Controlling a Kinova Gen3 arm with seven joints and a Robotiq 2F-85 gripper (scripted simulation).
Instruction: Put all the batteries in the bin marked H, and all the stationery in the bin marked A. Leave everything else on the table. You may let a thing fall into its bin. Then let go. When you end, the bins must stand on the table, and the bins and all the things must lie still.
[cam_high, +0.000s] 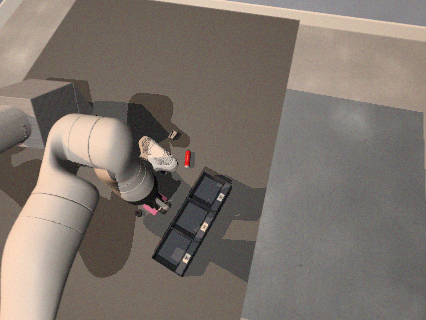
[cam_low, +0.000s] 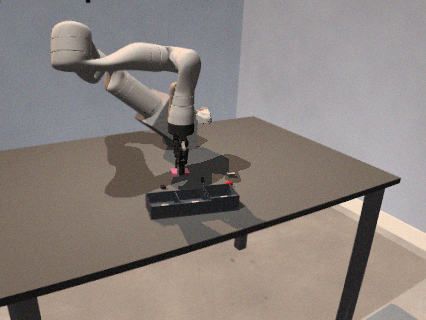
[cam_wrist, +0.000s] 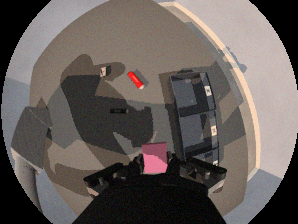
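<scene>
The end effector (cam_wrist: 154, 163) grips a pink eraser (cam_wrist: 154, 160) (likely stationery), lifted above the table (cam_low: 300, 165). The three-compartment bin (cam_high: 210, 210) at its 3 o'clock looks unfilled; nothing seems sorted yet.

Place: bare test room | Evidence: plain blue walls (cam_low: 325, 65), lone dark table (cam_low: 310, 165)

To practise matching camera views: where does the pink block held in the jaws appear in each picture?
Top: pink block left of centre, peeking from under the arm.
Exterior: centre, below the wrist.
Wrist: lower centre.
Shared landmark: the dark three-compartment bin beside it.
</scene>
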